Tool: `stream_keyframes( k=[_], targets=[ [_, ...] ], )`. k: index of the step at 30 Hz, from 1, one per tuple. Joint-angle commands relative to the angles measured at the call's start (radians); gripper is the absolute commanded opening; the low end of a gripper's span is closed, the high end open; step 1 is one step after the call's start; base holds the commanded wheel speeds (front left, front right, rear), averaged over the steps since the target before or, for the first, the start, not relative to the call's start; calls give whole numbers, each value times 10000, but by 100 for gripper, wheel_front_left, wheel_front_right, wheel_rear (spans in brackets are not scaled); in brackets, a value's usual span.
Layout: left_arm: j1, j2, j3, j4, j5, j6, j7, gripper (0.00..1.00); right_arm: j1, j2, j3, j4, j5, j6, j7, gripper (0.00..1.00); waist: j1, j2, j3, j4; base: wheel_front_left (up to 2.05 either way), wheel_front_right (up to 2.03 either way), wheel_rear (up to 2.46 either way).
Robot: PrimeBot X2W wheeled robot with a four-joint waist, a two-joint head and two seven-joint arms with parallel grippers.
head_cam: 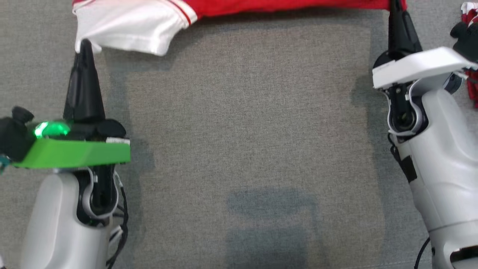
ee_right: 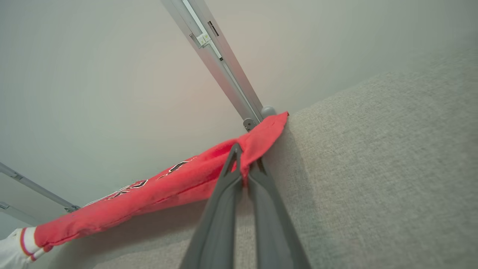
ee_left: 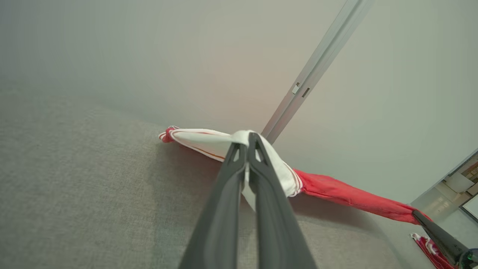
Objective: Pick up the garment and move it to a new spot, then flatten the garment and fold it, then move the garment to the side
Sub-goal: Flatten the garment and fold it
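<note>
The garment (head_cam: 261,5) is a red shirt with white, red-striped sleeves, stretched along the top edge of the head view above the grey cloth surface. My left gripper (head_cam: 86,43) is shut on its white sleeve (head_cam: 130,28); in the left wrist view the fingertips (ee_left: 247,139) pinch the white cloth (ee_left: 209,142). My right gripper (head_cam: 396,4) is shut on the red edge at the far right; the right wrist view shows the closed tips (ee_right: 244,158) biting the red fabric (ee_right: 168,186). The shirt hangs taut between both grippers, lifted off the surface (ee_right: 373,168).
A grey fabric surface (head_cam: 242,130) spreads below the garment. Another red-and-white cloth item (head_cam: 471,56) lies at the right edge beside my right arm. A metal rail (ee_left: 317,63) runs up a pale wall behind the surface's far edge.
</note>
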Motion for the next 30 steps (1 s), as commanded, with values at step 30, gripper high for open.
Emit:
stream_keyframes(
  k=[30],
  targets=[
    [6656,-520,-392,-2602,570,165,-147,0,7874,786,-1401,-4392,-319,4,-14,0,0,0,-4043,377,0,0,0]
  ],
)
